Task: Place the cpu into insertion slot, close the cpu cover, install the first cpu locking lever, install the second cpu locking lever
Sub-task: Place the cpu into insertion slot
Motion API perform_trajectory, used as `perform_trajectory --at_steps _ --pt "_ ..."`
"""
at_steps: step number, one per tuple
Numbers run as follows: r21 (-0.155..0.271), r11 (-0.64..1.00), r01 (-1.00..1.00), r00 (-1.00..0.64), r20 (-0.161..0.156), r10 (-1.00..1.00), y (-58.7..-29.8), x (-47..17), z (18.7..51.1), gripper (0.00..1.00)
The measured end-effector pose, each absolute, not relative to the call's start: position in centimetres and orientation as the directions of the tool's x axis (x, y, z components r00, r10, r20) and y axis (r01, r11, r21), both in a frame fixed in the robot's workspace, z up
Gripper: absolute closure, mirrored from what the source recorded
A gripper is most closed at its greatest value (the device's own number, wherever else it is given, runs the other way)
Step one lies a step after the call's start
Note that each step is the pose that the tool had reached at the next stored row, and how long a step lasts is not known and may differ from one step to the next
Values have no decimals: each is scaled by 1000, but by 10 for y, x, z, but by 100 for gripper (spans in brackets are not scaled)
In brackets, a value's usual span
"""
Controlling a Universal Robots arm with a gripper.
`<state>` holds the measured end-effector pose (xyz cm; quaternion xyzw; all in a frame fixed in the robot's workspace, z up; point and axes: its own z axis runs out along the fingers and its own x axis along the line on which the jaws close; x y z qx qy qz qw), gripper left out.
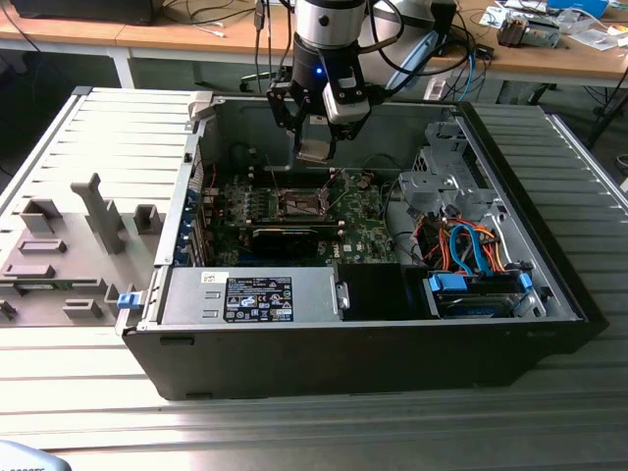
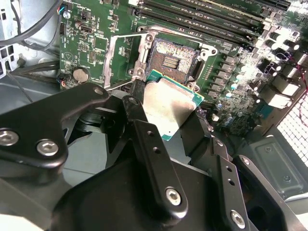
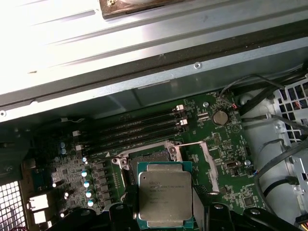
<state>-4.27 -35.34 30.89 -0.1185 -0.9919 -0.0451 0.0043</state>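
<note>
Two black fingers, clamped tight on the cpu, one on each side edge! The gripper hangs inside the open computer case, high above the green circuit board. In the second wrist view the pads cover both pinched edges of the chip. In the first wrist view the fingers run off the picture's edge, and the chip hides the near part of the insertion slot. That slot lies just beyond the fingertips, dark centre bare, apart from the chip. The cpu cover stands swung open beside it. The count: one cpu, one slot, one cover, two fingers, and four long memory slots farther past the fingertips.
</note>
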Motion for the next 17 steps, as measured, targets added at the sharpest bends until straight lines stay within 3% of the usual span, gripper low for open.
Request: perform_trajectory --at_steps 17 --pt "88 964 251 -968 19 250 -353 -43 309 46"
